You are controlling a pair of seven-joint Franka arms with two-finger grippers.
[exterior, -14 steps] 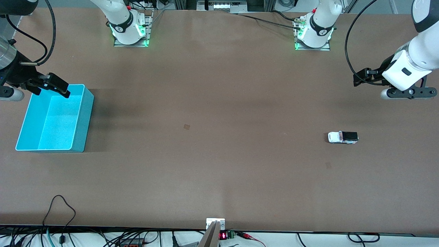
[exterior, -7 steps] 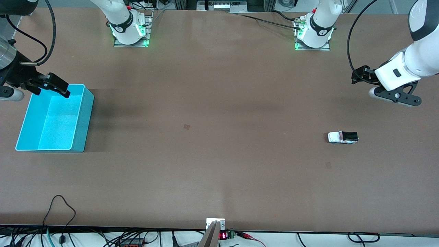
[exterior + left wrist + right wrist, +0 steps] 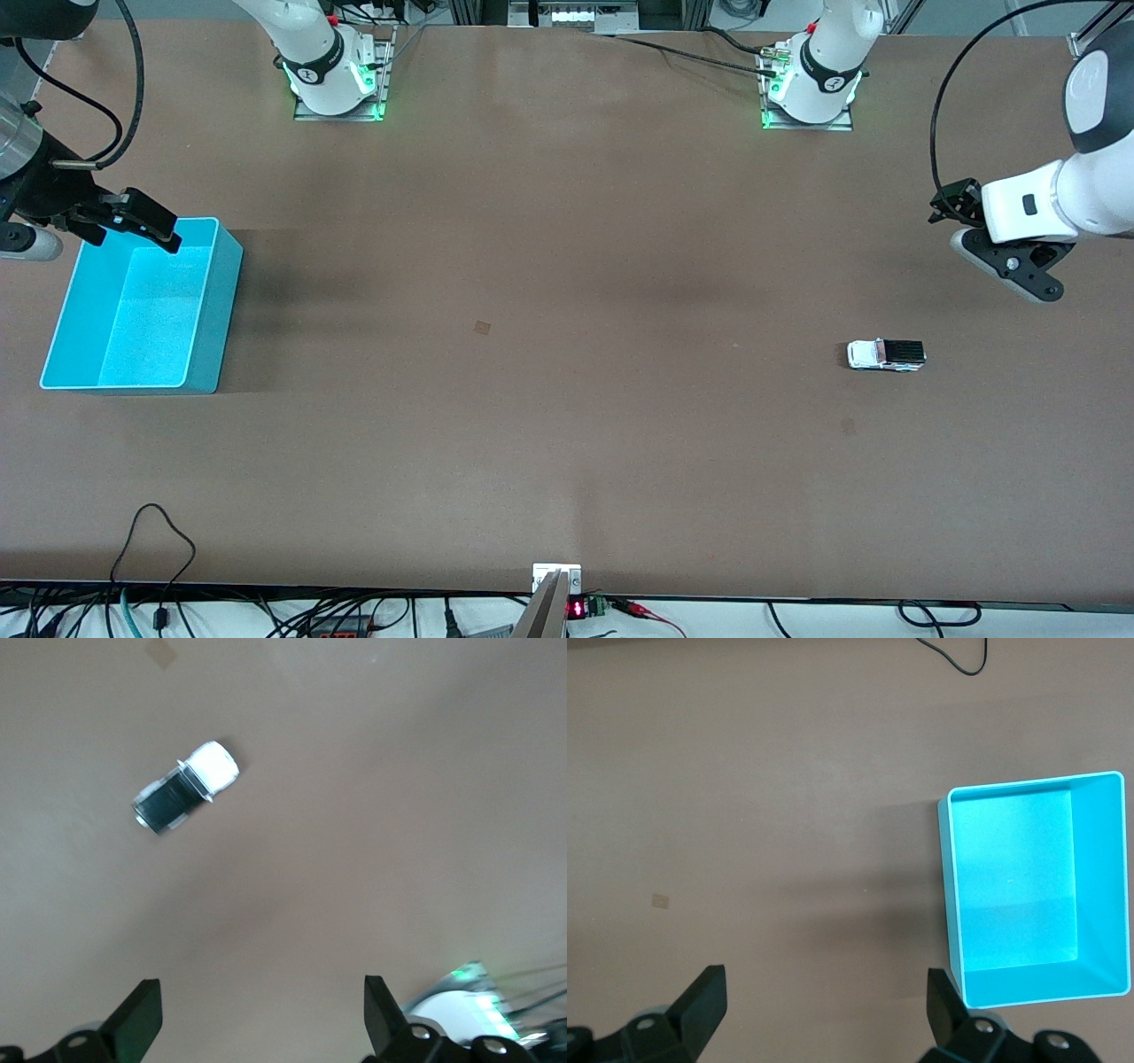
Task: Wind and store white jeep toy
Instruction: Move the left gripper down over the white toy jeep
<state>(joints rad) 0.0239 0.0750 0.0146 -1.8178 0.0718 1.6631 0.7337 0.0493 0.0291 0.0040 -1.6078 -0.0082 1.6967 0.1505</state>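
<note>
The white jeep toy (image 3: 886, 354) sits on its wheels on the brown table (image 3: 567, 425), toward the left arm's end, with nothing touching it. Its white hood points toward the right arm's end and its black roof and rear toward the left arm's end. In the left wrist view the toy (image 3: 186, 799) shows lying aslant on the bare table, well apart from the two dark fingers (image 3: 137, 1020) at the edge of that view.

The left tool (image 3: 952, 208) hangs in the air over the table at the left arm's end, not over the toy. Its fingers stand spread wide with nothing between them.

A turquoise bin (image 3: 142, 306) stands at the right arm's end of the table, well apart from the toy. In the right wrist view the bin (image 3: 1099, 904) shows open-topped with nothing in it. The right tool (image 3: 146, 221) hangs over the bin's rim on the side toward the robots' bases; the arm waits there. Its fingers (image 3: 700, 1003) are also spread apart and hold nothing.

A small tan square mark (image 3: 482, 327) lies on the table between the bin and the toy
</note>
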